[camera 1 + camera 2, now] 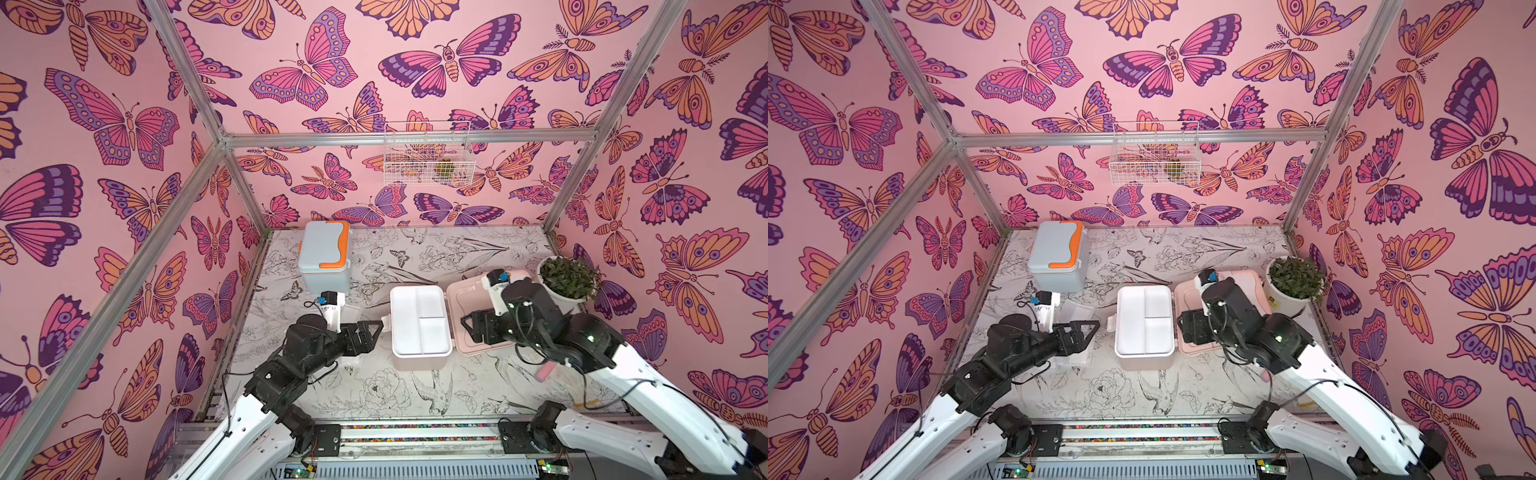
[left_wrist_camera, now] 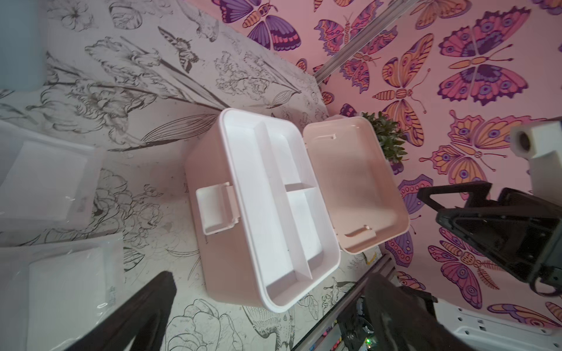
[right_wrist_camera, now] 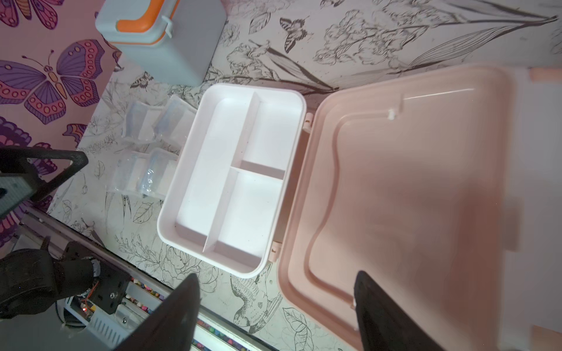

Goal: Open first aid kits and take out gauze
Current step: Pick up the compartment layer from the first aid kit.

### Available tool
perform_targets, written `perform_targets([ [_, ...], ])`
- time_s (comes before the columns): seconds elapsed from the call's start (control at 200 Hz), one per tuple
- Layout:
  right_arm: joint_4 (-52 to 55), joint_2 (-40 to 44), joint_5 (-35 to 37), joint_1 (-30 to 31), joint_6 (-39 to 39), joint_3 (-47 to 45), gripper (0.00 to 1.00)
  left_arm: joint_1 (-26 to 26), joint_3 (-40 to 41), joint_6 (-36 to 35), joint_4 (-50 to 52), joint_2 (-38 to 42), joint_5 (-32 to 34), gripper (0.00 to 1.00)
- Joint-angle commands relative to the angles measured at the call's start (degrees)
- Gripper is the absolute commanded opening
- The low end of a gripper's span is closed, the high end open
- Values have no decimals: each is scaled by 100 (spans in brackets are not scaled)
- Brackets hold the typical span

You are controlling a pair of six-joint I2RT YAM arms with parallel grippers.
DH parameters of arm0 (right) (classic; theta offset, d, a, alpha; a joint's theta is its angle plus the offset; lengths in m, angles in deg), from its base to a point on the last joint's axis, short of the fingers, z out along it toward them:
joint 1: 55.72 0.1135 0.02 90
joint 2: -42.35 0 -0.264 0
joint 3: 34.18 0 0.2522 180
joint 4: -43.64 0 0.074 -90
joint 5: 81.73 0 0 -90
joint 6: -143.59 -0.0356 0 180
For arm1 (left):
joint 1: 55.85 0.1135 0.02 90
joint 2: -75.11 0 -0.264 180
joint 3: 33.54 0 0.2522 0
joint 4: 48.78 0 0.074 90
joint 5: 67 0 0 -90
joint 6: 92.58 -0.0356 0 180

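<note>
A beige-pink first aid kit [image 1: 420, 357] stands open mid-table, and the compartments of its white tray [image 3: 234, 176] are empty. Its lid [image 3: 410, 188] lies flat on the right. A blue-grey first aid kit with orange trim [image 1: 324, 253] stands shut at the back left. Several gauze packets [image 3: 152, 124] [image 2: 45, 179] [image 1: 1075, 309] lie on the table left of the open kit, partly under my left arm. My left gripper [image 1: 374, 328] [image 2: 270, 319] is open beside the kit's latch side. Above the lid's near edge, my right gripper [image 1: 467, 328] [image 3: 276, 313] is open. Neither holds anything.
A white pot with a green plant [image 1: 567, 278] stands at the right, just behind my right arm. A wire basket [image 1: 428, 153] hangs on the back wall. Metal frame posts and a rail [image 1: 415, 432] edge the table.
</note>
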Motion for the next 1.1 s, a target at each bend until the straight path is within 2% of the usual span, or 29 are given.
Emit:
perform_targets([
  [0.0, -240, -550, 199, 267, -118, 253, 73, -17, 45, 186, -58, -184, 336, 100],
  [0.19, -515, -1511, 268, 585, -293, 539, 60, -29, 325, 246, -579, -432, -59, 100],
  [0.411, -648, -2529, 351, 889, -596, 955, 52, -47, 563, 205, -1073, -689, -325, 100],
  [0.456, -654, -2718, 360, 942, -638, 1034, 47, -48, 563, 206, -1093, -759, -389, 100],
  [0.631, -553, -3361, 542, 1045, -812, 1246, 45, -158, 702, 239, -1602, -1127, -815, 100],
  [0.921, -496, -3727, 825, 1052, -1003, 1249, 42, -775, 853, 135, -2529, -1998, -1114, 97],
  [1.007, -481, -3820, 834, 1054, -1062, 1244, 36, -925, 869, 155, -2788, -2223, -1165, 94],
  [1.097, -463, -3862, 895, 1078, -1122, 1244, 33, -1061, 862, 171, -3008, -2429, -1207, 92],
])
